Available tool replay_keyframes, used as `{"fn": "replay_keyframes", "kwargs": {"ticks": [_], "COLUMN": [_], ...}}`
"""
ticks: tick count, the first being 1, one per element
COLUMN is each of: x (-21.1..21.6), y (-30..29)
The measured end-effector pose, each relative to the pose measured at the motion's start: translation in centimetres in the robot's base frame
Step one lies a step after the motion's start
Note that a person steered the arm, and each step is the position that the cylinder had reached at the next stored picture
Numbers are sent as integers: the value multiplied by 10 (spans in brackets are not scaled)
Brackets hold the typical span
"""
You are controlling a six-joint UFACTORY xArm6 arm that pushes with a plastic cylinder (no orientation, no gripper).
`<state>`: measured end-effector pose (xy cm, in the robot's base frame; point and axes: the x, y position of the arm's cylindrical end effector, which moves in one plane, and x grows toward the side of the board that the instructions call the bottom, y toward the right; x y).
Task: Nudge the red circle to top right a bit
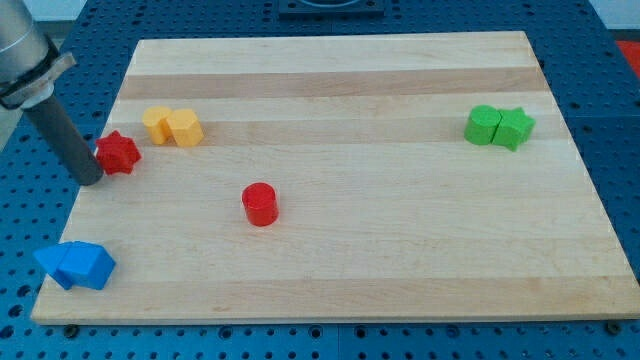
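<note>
The red circle, a short cylinder, stands on the wooden board left of centre. My tip rests at the board's left edge, just left of a red star block and nearly touching it. The tip is well to the left of the red circle and slightly above it in the view.
Two yellow blocks sit touching each other above and right of the red star. Two blue blocks lie together at the bottom left corner. Two green blocks, one a star, sit together at the right.
</note>
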<state>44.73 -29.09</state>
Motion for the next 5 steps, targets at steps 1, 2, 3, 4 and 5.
{"fn": "replay_keyframes", "kwargs": {"ticks": [1, 2, 3, 4, 5], "x": [-12, -1, 42, 70, 90], "y": [12, 13, 25, 80, 147]}}
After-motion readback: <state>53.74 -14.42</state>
